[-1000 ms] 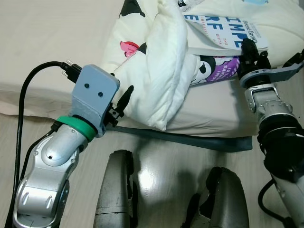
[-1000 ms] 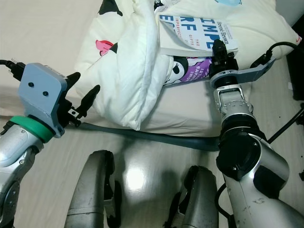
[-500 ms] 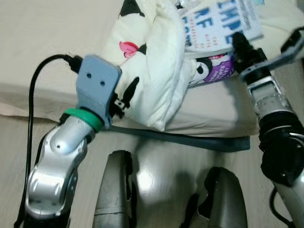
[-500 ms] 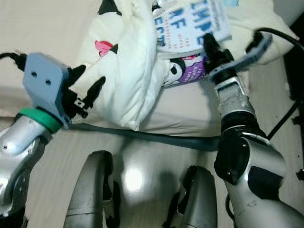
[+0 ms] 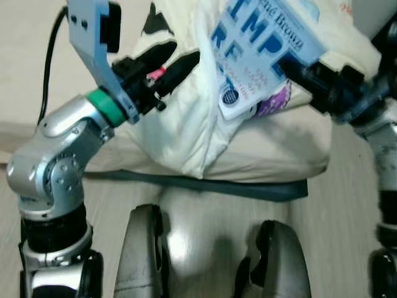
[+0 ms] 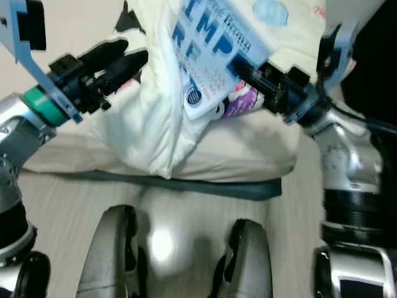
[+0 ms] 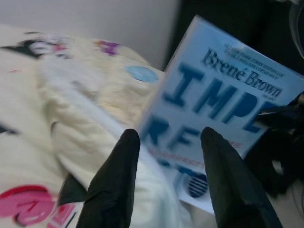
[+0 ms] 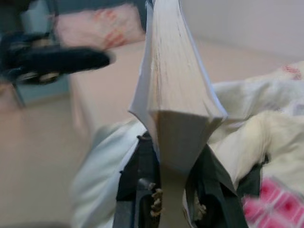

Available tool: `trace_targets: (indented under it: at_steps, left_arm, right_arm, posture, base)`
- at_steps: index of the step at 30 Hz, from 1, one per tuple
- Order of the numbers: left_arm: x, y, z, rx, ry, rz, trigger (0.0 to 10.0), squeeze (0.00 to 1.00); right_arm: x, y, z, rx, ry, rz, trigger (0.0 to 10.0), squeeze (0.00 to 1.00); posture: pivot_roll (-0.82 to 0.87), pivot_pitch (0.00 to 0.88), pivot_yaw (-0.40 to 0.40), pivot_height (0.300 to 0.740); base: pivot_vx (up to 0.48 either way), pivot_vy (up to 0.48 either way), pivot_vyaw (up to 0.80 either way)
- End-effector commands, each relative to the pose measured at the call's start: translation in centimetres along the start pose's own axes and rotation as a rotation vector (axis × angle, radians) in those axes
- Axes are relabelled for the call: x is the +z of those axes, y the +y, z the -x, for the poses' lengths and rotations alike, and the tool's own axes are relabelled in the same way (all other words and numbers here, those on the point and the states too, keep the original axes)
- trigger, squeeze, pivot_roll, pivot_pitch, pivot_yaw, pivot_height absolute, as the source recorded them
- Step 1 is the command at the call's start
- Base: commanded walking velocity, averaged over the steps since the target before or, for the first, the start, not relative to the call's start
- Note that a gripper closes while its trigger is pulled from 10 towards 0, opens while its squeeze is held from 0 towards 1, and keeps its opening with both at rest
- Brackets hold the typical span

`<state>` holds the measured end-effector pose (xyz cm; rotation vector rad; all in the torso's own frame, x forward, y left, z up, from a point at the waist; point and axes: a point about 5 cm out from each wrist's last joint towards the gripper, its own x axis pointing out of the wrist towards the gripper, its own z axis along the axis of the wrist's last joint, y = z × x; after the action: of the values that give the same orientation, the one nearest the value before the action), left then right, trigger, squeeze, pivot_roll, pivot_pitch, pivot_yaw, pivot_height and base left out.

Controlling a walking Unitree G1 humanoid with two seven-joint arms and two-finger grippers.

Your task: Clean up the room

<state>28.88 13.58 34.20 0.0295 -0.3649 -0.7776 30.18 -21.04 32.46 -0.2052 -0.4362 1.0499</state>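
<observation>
A pale blue paperback book [image 5: 260,56] with large blue letters is lifted off the bedding and tilted. My right gripper [image 5: 293,62] is shut on its lower edge. In the right wrist view the book's page edge [image 8: 173,90] stands between the two fingers [image 8: 142,166]. My left gripper [image 5: 181,54] is raised at the left, open, with its fingertips pointing across the duvet toward the book and apart from it. In the left wrist view the book cover [image 7: 228,104] lies beyond the gripper's spread fingers [image 7: 118,171].
A rumpled cream duvet [image 5: 186,118] with cartoon prints is heaped on the low mattress [image 5: 285,155], with a dark strip [image 5: 217,186] under the mattress edge. My two legs [image 5: 146,254] stand on pale wood floor just before the bed. A black cable [image 5: 53,56] runs along my left arm.
My right gripper has lifted the book off the duvet and tipped it toward me. My left arm has risen and swung its open gripper toward the book. The view has shifted.
</observation>
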Motion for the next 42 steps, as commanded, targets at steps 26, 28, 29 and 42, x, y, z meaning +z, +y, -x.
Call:
trace_targets:
  at_steps: [26, 28, 29, 42]
  left_arm:
    - [-3.3, -0.6, 3.4, -0.372, -0.035, 0.534, 10.0, 0.0]
    - [-2.9, 0.4, 3.6, -0.324, -0.104, 0.616, 10.0, 0.0]
    - [-2.4, 1.2, 3.7, -0.293, -0.158, 0.668, 10.0, 0.0]
    - [-4.9, -1.4, 6.1, -0.35, 0.002, 0.558, 10.0, 1.0]
  right_arm:
    - [5.3, 4.8, -1.1, 0.472, 0.156, 0.052, 0.0, 0.0]
    - [5.4, 4.7, -1.0, 0.461, 0.157, 0.051, 0.0, 0.0]
    - [5.4, 4.7, -0.9, 0.452, 0.156, 0.047, 0.0, 0.0]
    - [7.2, 4.2, -0.7, 0.412, 0.078, 0.078, 0.0, 0.0]
  posture:
    - [0.06, 0.187, 0.024, 0.525]
    - [0.07, 0.191, 0.028, 0.525]
    - [0.07, 0.191, 0.028, 0.525]
    - [0.07, 0.196, 0.036, 0.525]
  base:
    - [0.0, 0.0, 0.0]
    - [0.0, 0.0, 0.0]
    - [0.0, 0.0, 0.0]
    - [0.0, 0.0, 0.0]
